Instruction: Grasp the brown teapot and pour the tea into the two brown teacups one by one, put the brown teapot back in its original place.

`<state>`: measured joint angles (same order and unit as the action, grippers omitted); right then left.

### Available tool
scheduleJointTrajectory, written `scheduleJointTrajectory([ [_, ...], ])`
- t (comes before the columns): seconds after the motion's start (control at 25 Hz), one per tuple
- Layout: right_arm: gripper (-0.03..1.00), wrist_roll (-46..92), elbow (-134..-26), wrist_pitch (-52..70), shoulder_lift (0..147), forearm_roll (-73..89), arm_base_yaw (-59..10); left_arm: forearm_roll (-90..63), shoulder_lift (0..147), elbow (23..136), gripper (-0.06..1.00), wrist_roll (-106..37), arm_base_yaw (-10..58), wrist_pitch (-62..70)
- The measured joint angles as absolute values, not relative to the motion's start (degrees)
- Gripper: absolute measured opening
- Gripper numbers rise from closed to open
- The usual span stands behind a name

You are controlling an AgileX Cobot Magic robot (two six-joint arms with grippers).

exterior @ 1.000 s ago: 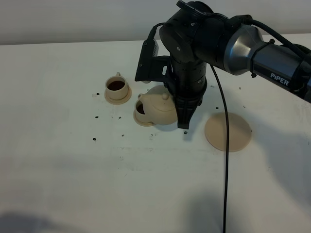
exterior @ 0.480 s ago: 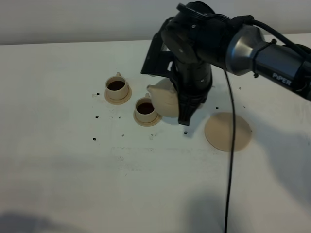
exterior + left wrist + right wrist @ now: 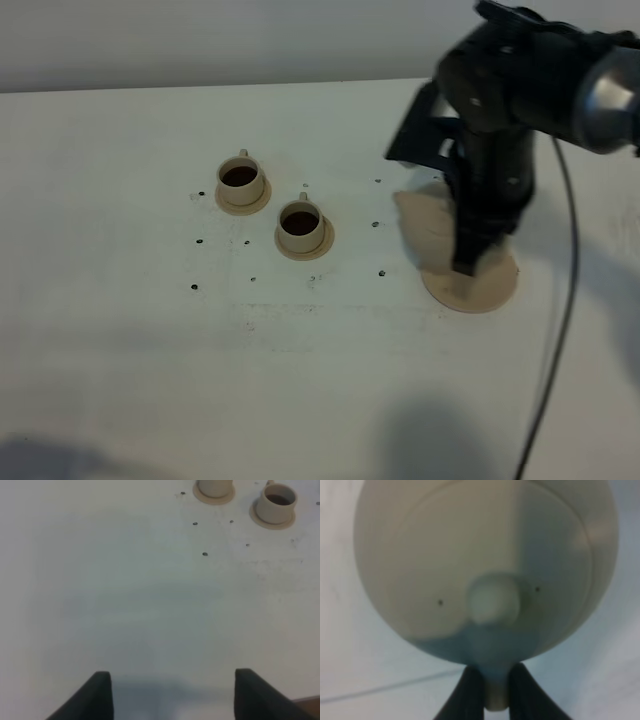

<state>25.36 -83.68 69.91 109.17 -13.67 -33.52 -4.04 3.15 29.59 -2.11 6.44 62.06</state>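
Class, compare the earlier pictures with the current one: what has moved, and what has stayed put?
The right gripper, shut on the round beige clay teapot's handle, carried it from beside the nearer cup rightward to over the wide flat tan saucer. Both small beige teacups stayed on their saucers, dark tea inside.
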Motion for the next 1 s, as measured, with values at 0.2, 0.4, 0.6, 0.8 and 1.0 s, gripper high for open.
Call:
scheduleJointTrajectory([
  [0.2,0.10,24.0,-75.2,64.0,106.7,-13.7,-31.6,-4.0,3.1,29.6,0.50,-2.1,6.4,62.1],
  [0.4,0.10,23.3,-71.6,58.5,106.7,-13.7,-31.4,-4.0,3.1,29.6,0.50,-2.1,6.4,62.1],
  [0.6,0.10,22.9,-71.4,55.9,106.7,-14.0,-31.4,-4.0,3.1,29.6,0.50,-2.1,6.4,62.1],
  [0.8,0.10,22.5,-71.4,55.8,109.3,-15.2,-30.6,-4.0,3.1,29.6,0.50,-2.1,6.4,62.1],
  [1.0,0.10,22.5,-71.4,55.4,110.5,-15.5,-30.1,-4.0,3.1,29.6,0.50,-2.1,6.4,62.1],
])
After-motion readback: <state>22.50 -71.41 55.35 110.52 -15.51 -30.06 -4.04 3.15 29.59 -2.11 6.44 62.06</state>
